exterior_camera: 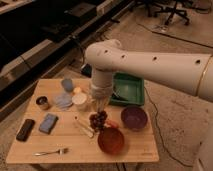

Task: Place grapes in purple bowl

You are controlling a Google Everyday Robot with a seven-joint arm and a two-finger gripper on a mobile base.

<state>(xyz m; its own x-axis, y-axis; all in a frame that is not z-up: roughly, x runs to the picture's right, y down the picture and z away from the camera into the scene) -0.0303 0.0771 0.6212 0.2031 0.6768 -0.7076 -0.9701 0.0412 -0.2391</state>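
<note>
Centrally against the desk (pixel 80 146) the grapes (pixel 98 120) are seen, a small dark bunch outside both bowls. The gripper (pixel 100 105) is held directly over them, at or just above the top of the bunch. Contact cannot be made out, and whether the gripper is open or closed cannot be told. The white arm (pixel 150 62) is brought in from the right and turned down to it.

The purple bowl (pixel 134 117) is set to the right of the grapes, near but apart. A red bowl (pixel 111 141) is placed just in front of the bunch, toward the desk's near edge. A pale stick (pixel 83 127) is laid just left of the grapes.

Behind the purple bowl a green tray (pixel 129 90) is found, its left side partly covered by the arm. A white cup (pixel 79 100) is stood left of the gripper. Farther left a can (pixel 42 103), a blue sponge (pixel 48 123) and a black phone (pixel 25 129) are spread out, and a fork (pixel 50 151) is laid along the front edge.
</note>
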